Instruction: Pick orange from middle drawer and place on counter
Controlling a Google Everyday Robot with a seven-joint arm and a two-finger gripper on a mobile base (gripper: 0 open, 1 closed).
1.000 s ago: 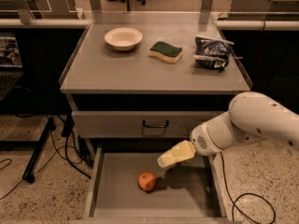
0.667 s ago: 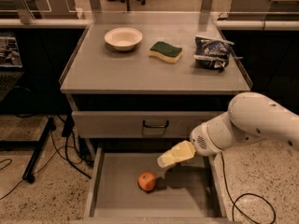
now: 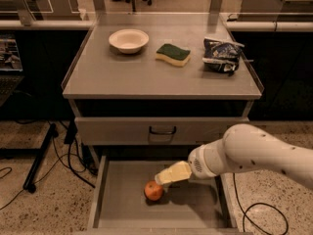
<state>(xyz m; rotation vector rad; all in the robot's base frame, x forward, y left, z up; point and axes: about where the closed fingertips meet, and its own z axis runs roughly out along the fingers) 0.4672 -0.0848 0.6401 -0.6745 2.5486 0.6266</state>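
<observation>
The drawer (image 3: pixel 195 209) stands open at the near edge of the view. The orange (image 3: pixel 153 191) lies on its bare floor, left of centre. The gripper (image 3: pixel 161 178) is just above and right of the orange, tip at the fruit's upper edge; contact cannot be confirmed. Whether the gripper is wide or narrow cannot be told. The white arm (image 3: pixel 264 153) extends right of the orange. Behind and above the orange is a closed drawer front (image 3: pixel 117 131) with a black handle (image 3: pixel 162 130). Farther above the orange, the counter (image 3: pixel 146 77) carries a bowl (image 3: pixel 128 40) to the orange's left, a sponge (image 3: pixel 173 54) slightly right, and a bag (image 3: pixel 221 55) farther right.
</observation>
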